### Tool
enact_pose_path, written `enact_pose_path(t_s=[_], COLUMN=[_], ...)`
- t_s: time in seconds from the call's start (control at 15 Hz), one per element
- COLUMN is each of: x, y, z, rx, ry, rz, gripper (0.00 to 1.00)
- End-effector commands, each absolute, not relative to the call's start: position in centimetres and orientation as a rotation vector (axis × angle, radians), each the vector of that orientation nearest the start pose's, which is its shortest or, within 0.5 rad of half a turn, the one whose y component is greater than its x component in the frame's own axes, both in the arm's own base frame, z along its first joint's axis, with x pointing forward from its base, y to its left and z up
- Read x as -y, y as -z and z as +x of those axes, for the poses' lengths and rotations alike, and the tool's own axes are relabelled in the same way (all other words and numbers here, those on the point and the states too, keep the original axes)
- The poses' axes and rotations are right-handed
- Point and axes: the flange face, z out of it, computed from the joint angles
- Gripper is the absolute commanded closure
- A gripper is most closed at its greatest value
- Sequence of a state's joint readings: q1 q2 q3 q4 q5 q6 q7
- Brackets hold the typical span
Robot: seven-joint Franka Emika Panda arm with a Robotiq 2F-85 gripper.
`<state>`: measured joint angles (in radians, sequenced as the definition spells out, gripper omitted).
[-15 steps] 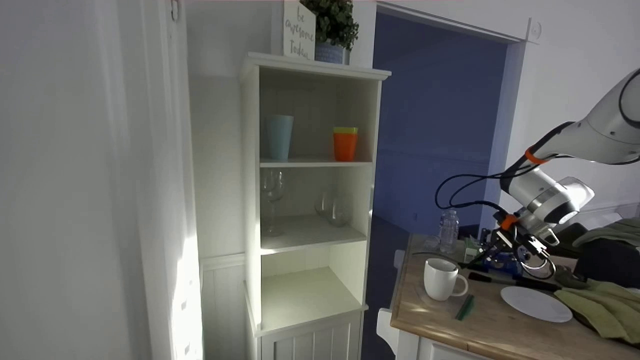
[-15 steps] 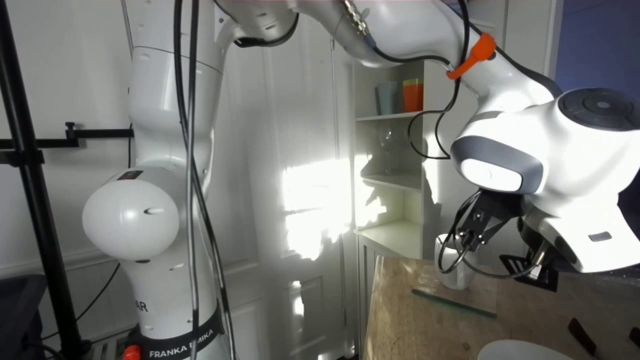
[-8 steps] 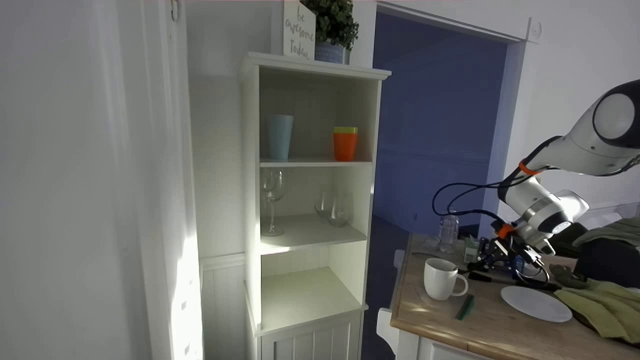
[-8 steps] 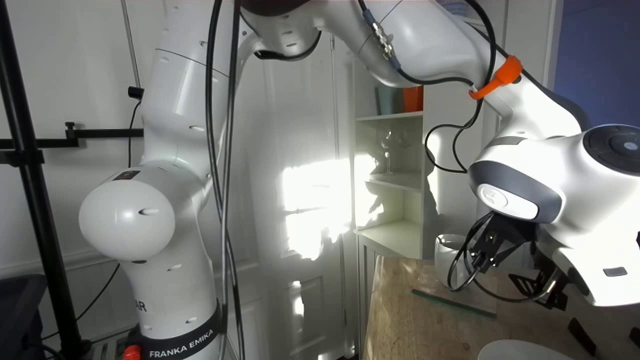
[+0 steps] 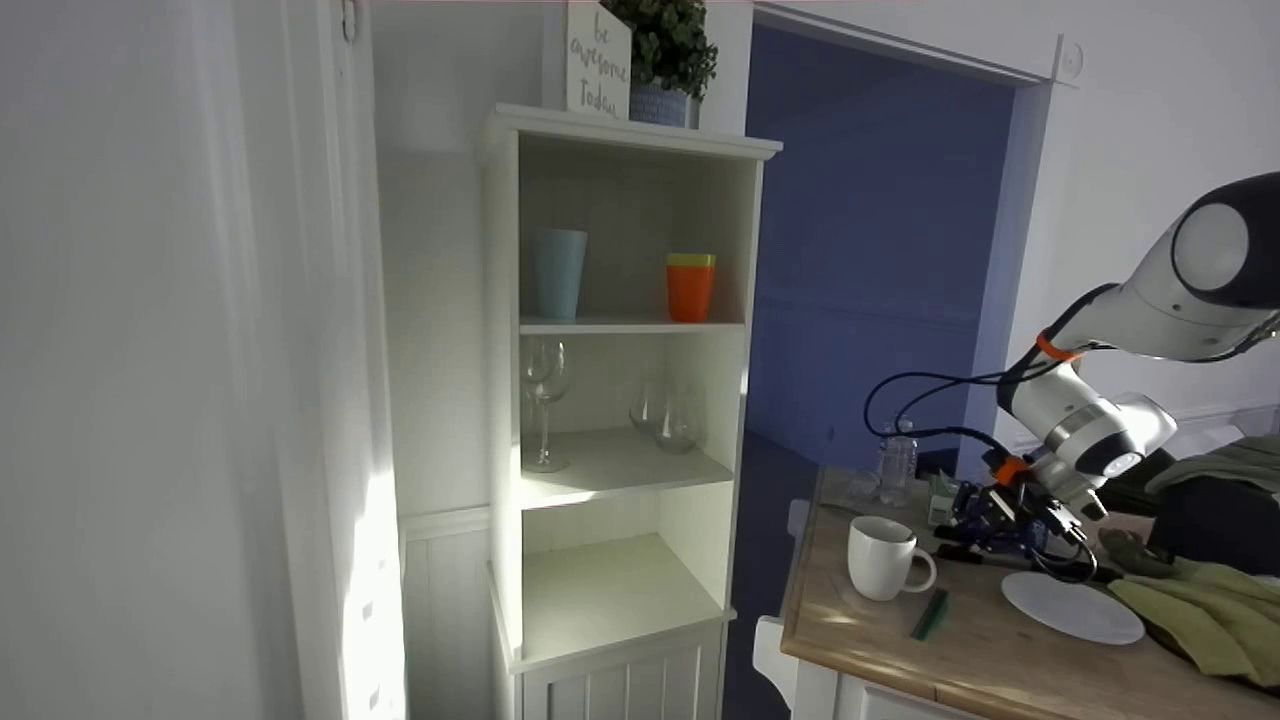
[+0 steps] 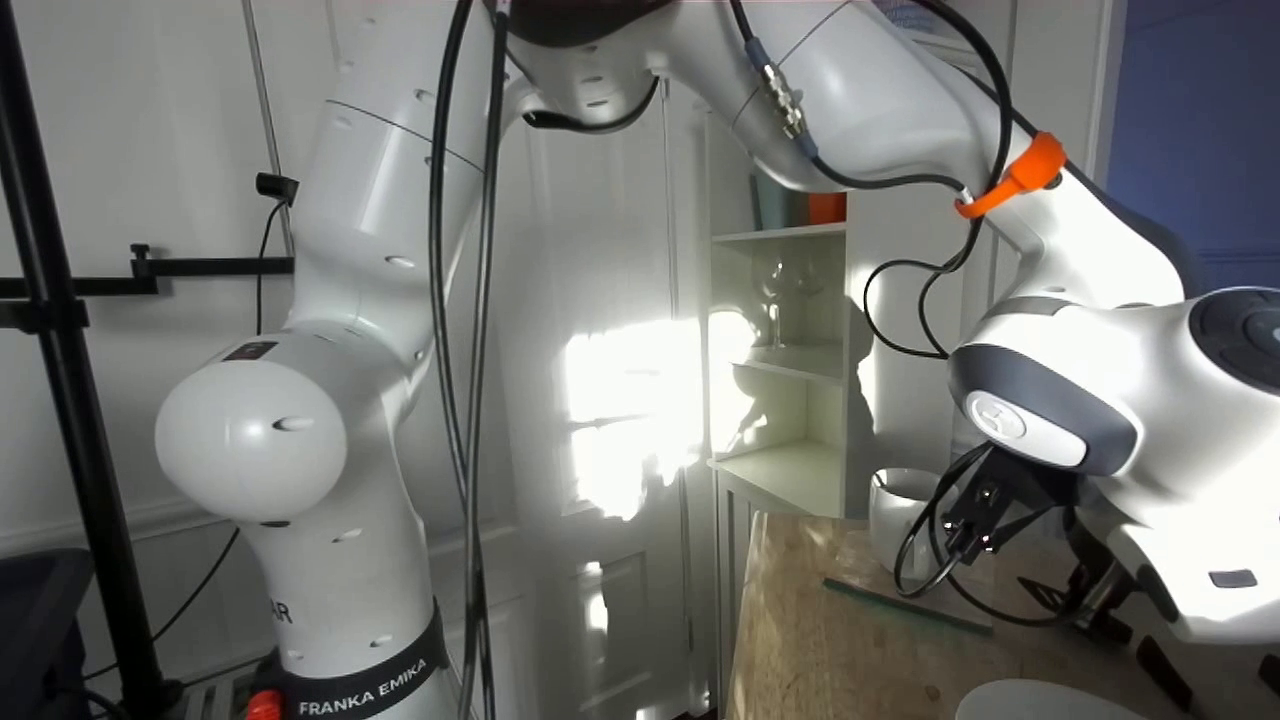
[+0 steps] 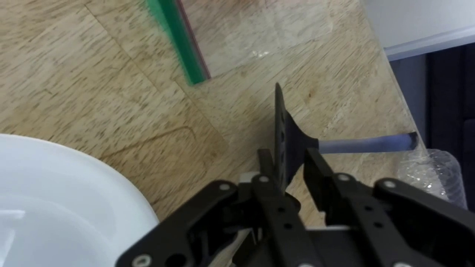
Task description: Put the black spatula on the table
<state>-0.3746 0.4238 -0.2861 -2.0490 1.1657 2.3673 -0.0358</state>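
The black spatula shows in the wrist view: its slotted blade and dark neck (image 7: 297, 139) stand tilted, and its shiny handle (image 7: 367, 144) points right towards the table edge. In an exterior view part of the slotted blade (image 6: 1042, 597) shows beneath the arm. My gripper (image 7: 290, 157) is partly open around the blade. The blade lies close along the left finger; a gap with table behind shows before the right finger (image 7: 315, 167). The light tan table (image 7: 111, 104) is just below and shows in both exterior views (image 5: 985, 668) (image 6: 800, 640). The spatula's exact contact with the table is hard to judge.
A white plate (image 7: 66, 200) lies left of the gripper. A green-edged clear bag (image 7: 185, 48) lies beyond. A white mug (image 5: 878, 560) stands near the table's edge. A clear bottle (image 5: 898, 468), cloths (image 5: 1200, 610) and a white shelf cabinet (image 5: 620, 600) surround the work area.
The arm and gripper have moved lower towards the table. The spatula's slotted blade has come down too, and appears more tilted in an exterior view.
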Motion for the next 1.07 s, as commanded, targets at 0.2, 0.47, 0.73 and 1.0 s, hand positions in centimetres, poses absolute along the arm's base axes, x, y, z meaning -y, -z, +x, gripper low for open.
enact_pose_path(t_s=[0.2, 0.47, 0.73, 1.0], x=[35.4, 35.3, 34.5, 32.4], y=[-23.6, -27.2, -34.4, -43.1], z=[47.7, 47.2, 45.9, 44.6], rx=[-1.673, -1.623, -1.459, -1.332], ry=[0.2, 0.164, 0.089, 0.108], rz=[-1.806, -1.84, -2.081, -2.379], gripper=[0.29, 0.02, 0.0, 0.0])
